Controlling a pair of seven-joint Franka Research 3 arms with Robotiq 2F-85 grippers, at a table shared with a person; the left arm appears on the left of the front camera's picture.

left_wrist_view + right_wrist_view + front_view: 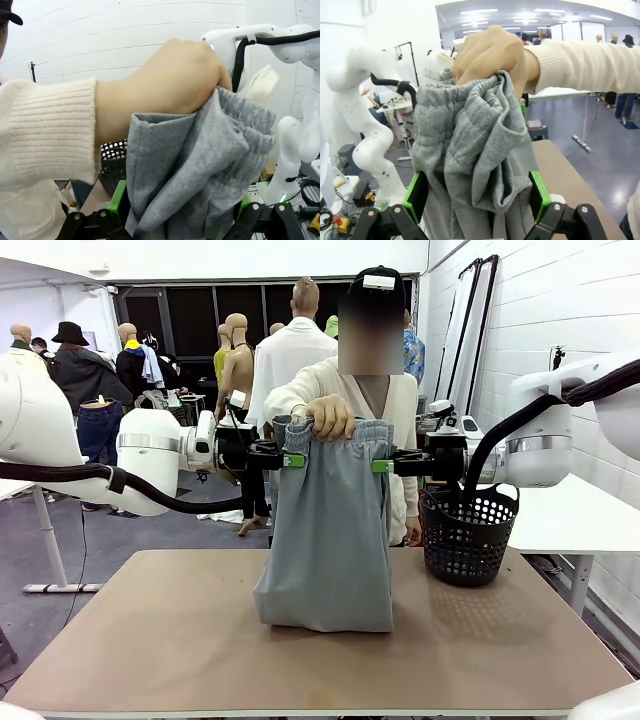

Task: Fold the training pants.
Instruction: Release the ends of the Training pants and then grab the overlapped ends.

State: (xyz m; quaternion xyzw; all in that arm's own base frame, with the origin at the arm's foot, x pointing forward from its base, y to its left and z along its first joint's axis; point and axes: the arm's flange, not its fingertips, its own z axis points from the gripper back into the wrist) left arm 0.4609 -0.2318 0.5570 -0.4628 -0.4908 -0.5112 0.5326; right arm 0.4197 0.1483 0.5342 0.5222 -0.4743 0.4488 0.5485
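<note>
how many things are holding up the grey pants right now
1: the person's hand grips the waistband of the training pants. The left gripper and right gripper flank it with jaws open.

From where I'm sitting the room looks like a big workshop hall. White painted brick wall (560, 310) runs up the right side of the frame, with a couple of tall framed panels (472, 325) leaning against it in the upper right. Dark windows (190, 315) stretch across the back, upper middle. Floor (150, 540) is grey and a bit shiny. Brown tabletop (150, 640) fills the bottom, a white table (570, 520) sits at the right. Ceiling strip lights (480, 11) glow at the top of the right wrist view.
</note>
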